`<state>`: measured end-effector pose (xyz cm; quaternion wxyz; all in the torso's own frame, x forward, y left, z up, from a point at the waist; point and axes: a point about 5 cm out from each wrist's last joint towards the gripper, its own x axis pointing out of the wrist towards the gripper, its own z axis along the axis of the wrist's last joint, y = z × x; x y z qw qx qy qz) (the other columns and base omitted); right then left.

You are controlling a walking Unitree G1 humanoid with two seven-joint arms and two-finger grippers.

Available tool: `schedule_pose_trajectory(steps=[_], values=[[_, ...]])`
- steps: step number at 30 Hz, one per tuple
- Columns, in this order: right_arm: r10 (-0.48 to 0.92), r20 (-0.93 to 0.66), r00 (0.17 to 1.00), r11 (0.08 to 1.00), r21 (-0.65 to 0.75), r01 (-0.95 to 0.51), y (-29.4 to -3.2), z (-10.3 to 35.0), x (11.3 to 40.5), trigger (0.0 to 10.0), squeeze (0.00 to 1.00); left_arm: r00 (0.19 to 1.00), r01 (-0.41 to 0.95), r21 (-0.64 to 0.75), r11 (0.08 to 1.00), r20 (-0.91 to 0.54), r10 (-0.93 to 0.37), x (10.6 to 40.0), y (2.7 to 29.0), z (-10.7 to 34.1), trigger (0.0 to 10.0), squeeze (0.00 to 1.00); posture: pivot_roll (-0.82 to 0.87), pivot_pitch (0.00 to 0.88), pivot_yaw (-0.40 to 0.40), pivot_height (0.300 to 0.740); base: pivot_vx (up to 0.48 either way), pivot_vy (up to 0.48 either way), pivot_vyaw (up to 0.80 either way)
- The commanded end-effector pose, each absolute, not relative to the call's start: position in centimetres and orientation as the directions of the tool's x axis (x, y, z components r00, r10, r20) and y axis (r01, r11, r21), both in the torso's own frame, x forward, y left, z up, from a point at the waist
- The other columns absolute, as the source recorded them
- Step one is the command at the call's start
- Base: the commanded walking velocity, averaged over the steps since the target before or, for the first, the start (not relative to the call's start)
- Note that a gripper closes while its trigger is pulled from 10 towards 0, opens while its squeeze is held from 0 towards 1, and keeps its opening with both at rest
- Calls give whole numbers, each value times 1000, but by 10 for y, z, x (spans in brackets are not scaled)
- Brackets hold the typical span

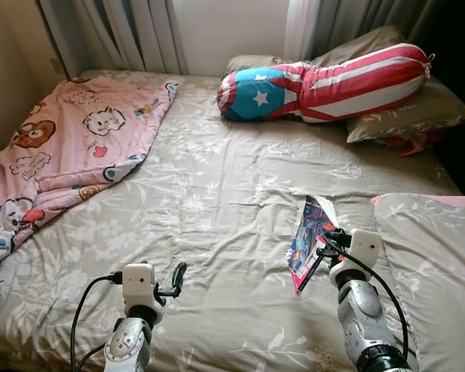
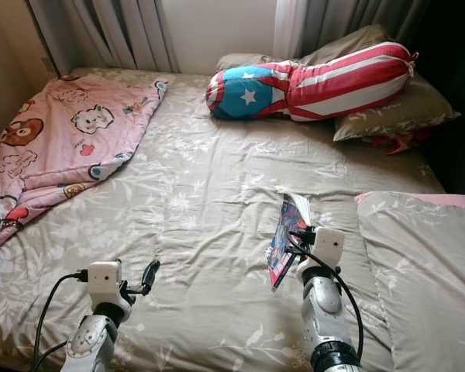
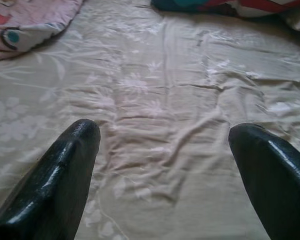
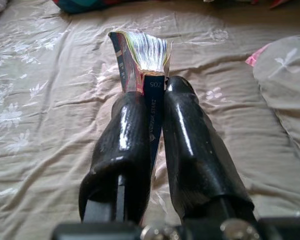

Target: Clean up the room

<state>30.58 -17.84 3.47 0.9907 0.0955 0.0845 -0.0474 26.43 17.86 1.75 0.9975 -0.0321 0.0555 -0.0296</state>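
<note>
Right wrist view is showing the right gripper (image 4: pixel 157 107) clenching a colourful book (image 4: pixel 142 60) by its spine, both fingers pressing its covers, pages fanning above; "205" is reading on the spine. The book is hanging just over the bed (image 1: pixel 217 201), near a grey blanket (image 1: pixel 434 256). The left gripper (image 3: pixel 165 165) is hovering spread wide, grasping nothing, above the floral sheet

A home bedroom: a bed (image 1: pixel 217 201) with pillows (image 1: pixel 418 112), blanket (image 1: pixel 70 147) and curtains (image 1: pixel 132 31).
</note>
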Motion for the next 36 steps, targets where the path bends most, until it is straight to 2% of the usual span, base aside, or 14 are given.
schedule_pose_trajectory(steps=[1, 6, 10, 15, 23, 27, 33, 36], values=[[-85, -128, 988, 974, 198, 109, -179, 43, 308, 10000, 0, 990, 59, -72, 996, -120, -67, 262, 176, 16, 10000, 0, -162, 74, -43, 680, 0, 0, 0], [-87, -165, 982, 973, 197, 120, -179, 41, 309, 10000, 0, 991, 68, -65, 996, -113, -75, 263, 176, 19, 10000, 0, -162, 65, -39, 680, 0, 0, 0], [-84, -141, 986, 975, 191, 111, -179, 42, 309, 10000, 0, 991, 69, -63, 996, -110, -76, 263, 177, 20, 10000, 0, -158, 55, -38, 655, 0, 0, 0], [-93, -141, 986, 972, 204, 121, -180, 42, 310, 10000, 0, 992, 70, -61, 996, -105, -77, 264, 177, 22, 10000, 0, -153, 50, -35, 655, 0, 0, 0], [-114, -190, 975, 939, 301, 168, -184, 44, 320, 10000, 0, 993, 68, -55, 996, -88, -72, 270, 179, 29, 10000, 0, -132, 92, -29, 655, 0, 0, 0], [-20, -204, 979, 945, 317, 85, -176, 46, 328, 10000, 0, 995, 61, -47, 997, -79, -65, 272, 180, 32, 10000, 0, -110, 119, -25, 655, 0, 0, 0], [-21, -182, 983, 930, 356, 86, -178, 57, 338, 10000, 0, 996, 63, -37, 997, -68, -65, 272, 182, 36, 10000, 0, -95, 137, -15, 655, 0, 0, 0], [-18, -172, 985, 903, 420, 90, -179, 66, 346, 10000, 0, 995, 67, -23, 998, -67, -68, 270, 184, 37, 10000, 0, -80, 148, -6, 655, 0, 0, 0]])
